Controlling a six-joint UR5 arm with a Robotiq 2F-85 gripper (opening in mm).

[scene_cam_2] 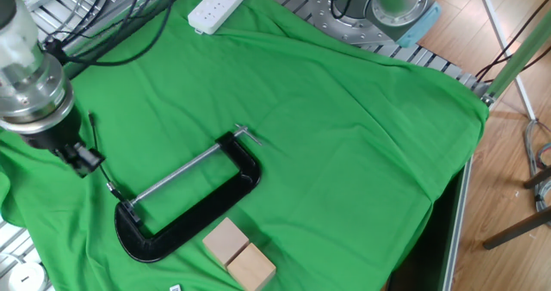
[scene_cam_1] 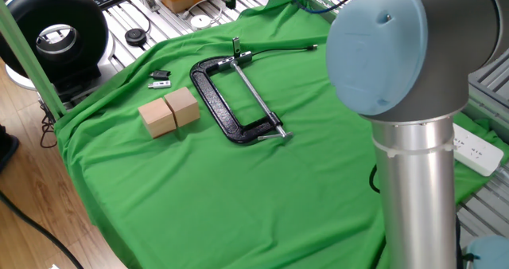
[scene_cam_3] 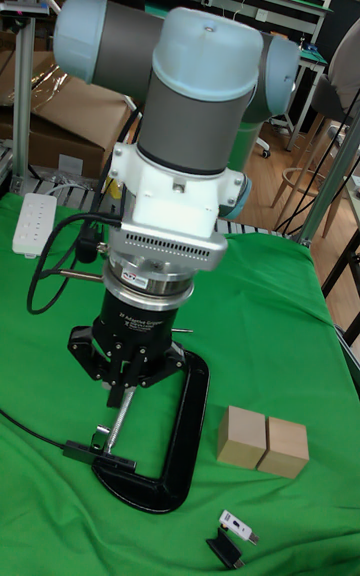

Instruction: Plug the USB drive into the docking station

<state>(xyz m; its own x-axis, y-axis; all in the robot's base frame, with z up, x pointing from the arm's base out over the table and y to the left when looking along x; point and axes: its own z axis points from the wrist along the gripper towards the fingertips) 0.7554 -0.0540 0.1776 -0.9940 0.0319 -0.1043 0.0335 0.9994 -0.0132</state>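
Observation:
A slim dark stick, the USB drive (scene_cam_3: pixel 88 454), stands upright in a small hub beside the screw handle of the black C-clamp (scene_cam_3: pixel 185 416). A black cable runs to the hub from the left. Its plug end shows as a thin dark sliver. My gripper (scene_cam_3: pixel 122 384) hangs over the clamp's screw end, a little above and beside the stick, fingers closed together with nothing seen between them. The other fixed view shows the gripper (scene_cam_2: pixel 82 159) just below the wrist. The docking station is this small hub.
Two wooden blocks (scene_cam_3: pixel 263 441) sit side by side near the clamp (scene_cam_1: pixel 216 102). A small black-and-silver piece (scene_cam_3: pixel 232 536) lies at the cloth's front. A white power strip (scene_cam_2: pixel 219 3) rests at the table's edge. Loose robot cables trail at the back left.

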